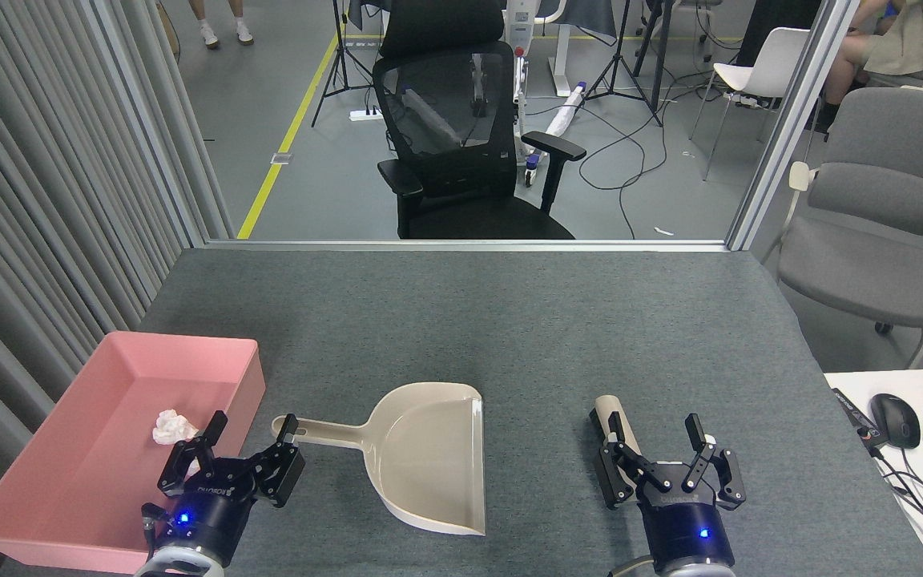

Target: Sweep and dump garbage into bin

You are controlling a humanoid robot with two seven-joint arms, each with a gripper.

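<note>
1. My left gripper point(241, 449) is hanging open and empty, its jaws spread wide, beside the dustpan point(421, 457) handle.
2. The garbage point(173, 425), a white wad, is lying in the bin point(69, 481), just left of my left gripper.
3. My right gripper point(674, 461) is gaping, holding nothing, with a beige tube point(614, 421) just beyond its left finger.
4. I judge the dumping done, so I am keeping my arms off the bin wall while lowering the left one.

A shallow pink rectangular bin point(101, 417) with sloped sides sits upright at the near left edge of the grey surface point(525, 320). Inside it, on its floor toward the right wall, lies one crumpled white tissue wad point(171, 425); a second wad cannot be made out.
</note>
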